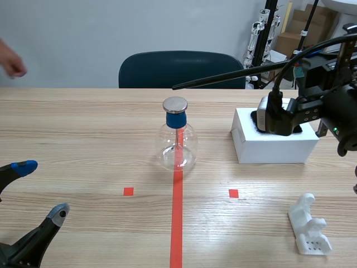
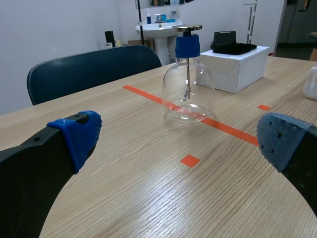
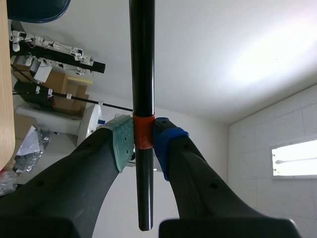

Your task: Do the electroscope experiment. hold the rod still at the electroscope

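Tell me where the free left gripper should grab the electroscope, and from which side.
Grip the blue stopper at the neck of the electroscope, coming in level from the left gripper's own side. The neck is narrow and upright, while the glass bulb below is wide, round and likely slippery. Keep under the metal disc; the rod's tip appears close above it.

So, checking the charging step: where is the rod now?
In the scene view the rod is raised at the right, clamped in the right pincer, its tip just above the cap of the electroscope, apart from it.
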